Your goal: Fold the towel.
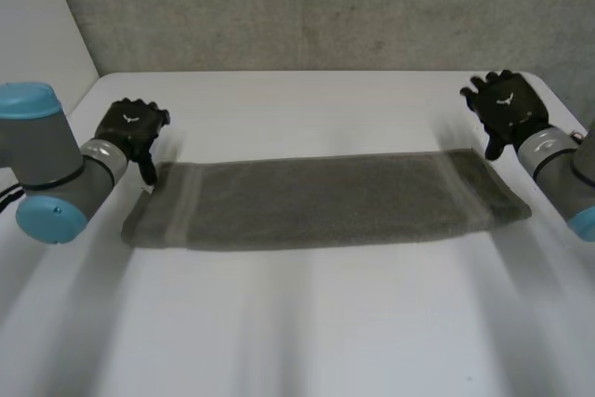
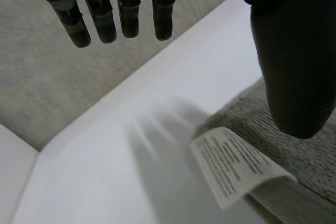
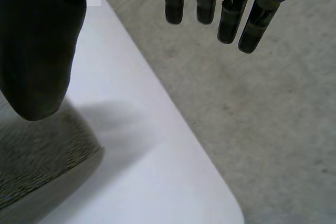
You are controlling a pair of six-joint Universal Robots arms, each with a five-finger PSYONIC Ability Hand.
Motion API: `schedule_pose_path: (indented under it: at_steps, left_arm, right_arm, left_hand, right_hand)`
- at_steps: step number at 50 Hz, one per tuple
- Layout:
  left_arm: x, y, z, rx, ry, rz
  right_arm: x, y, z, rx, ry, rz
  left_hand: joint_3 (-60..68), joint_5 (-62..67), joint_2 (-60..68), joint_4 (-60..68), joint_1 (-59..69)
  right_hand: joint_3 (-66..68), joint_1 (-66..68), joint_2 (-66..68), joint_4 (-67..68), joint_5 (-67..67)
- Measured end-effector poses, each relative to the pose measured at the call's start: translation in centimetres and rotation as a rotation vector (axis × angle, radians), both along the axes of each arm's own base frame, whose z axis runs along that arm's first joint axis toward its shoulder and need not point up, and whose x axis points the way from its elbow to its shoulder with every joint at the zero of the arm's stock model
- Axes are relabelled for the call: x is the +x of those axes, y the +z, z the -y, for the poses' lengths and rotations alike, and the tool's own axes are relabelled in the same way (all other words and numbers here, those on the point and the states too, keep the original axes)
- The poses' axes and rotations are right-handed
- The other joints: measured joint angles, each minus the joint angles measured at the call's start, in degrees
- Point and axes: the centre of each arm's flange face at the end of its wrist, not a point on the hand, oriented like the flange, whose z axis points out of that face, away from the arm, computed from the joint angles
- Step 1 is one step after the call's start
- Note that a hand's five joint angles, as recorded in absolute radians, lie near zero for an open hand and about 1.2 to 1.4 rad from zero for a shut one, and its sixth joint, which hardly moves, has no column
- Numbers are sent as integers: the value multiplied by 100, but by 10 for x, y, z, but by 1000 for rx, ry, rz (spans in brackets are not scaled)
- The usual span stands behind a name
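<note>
Nearest, the white worktop (image 1: 307, 323) carries a grey towel (image 1: 325, 200) lying flat across its middle, a white label (image 2: 233, 163) at its left end. The left hand (image 1: 130, 127) and right hand (image 1: 507, 109) hover by the far corners, fingers straight, holding nothing. Beyond stands a grey speckled wall (image 1: 307, 6).

A white table (image 1: 307, 323) is carrying a grey towel (image 1: 325, 200), which is lying flat and stretching lengthwise from left to right across the middle. At the towel's far left corner, a white printed label (image 2: 231, 166) is sticking out over the tabletop.
</note>
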Motion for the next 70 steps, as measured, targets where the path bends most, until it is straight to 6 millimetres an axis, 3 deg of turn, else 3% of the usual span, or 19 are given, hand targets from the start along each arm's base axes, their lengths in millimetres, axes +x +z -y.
schedule_pose_path:
  at_steps: [8, 13, 19, 25, 34, 40, 48, 52, 58, 64, 67, 70]
  left_arm:
    - [-2, 35, -25, -38, -8, -10]
    - [-8, 48, -53, -35, -37, -23]
    - [-7, 54, -90, -8, -49, -87]
    - [-3, 51, -113, 4, -39, -179]
    - [-2, 47, -122, -18, -35, -250]
    - [-4, 45, -125, -16, -42, -253]
    - [-5, 42, -127, -9, -46, -249]
    - [-5, 42, -128, -8, -46, -248]
    - [-5, 42, -127, -11, -44, -249]
    - [-4, 46, -127, -22, -42, -251]
    - [-3, 47, -127, -26, -40, -252]
    - [-3, 48, -127, -29, -39, -252]
  right_arm:
    - [-10, 47, -24, -16, -14, 102]
    - [-19, 52, -47, 64, -23, 129]
    - [-34, 33, -79, 258, -56, 102]
    - [-46, 5, -97, 362, -60, 10]
    - [-50, -34, -94, 353, 13, -98]
    - [-50, -48, -87, 331, 40, -104]
    - [-51, -51, -76, 260, 38, -105]
    - [-57, -48, -70, 222, 21, -108]
    - [-92, -28, -49, 135, -76, -126]
    - [-122, 19, -32, -15, -159, -179]
    - [-117, 47, -31, -96, -154, -199]
    - [-92, 71, -39, -172, -98, -208]
  left_hand:
    - [0, -4, -5, 0, -3]
    - [0, -2, -5, 0, -3]
    - [0, -2, -5, 0, -3]
    - [0, -1, -5, 0, -3]
    - [0, -1, -5, 0, -3]
    - [0, -1, -5, 0, -3]
    - [0, -1, -5, 0, -3]
    - [0, -1, -5, 0, -3]
    - [0, 0, -5, 0, -3]
    - [0, -1, -5, 0, -3]
    - [0, -1, -5, 0, -3]
    - [0, 0, -5, 0, -3]
  right_hand:
    - [0, -92, -50, 0, 0]
    - [0, -92, -50, 0, 0]
    - [0, -92, -50, 0, 0]
    - [0, -92, -50, 0, 0]
    - [0, 96, 92, 0, 234]
    - [0, 1846, 1894, 0, 2067]
    - [0, 5749, 5827, 0, 5988]
    - [0, 5902, 5898, 0, 6185]
    - [0, 5903, 5898, 0, 6185]
    - [0, 5914, 5898, 0, 6185]
    - [0, 5914, 5898, 0, 6185]
    - [0, 5918, 5898, 0, 6185]
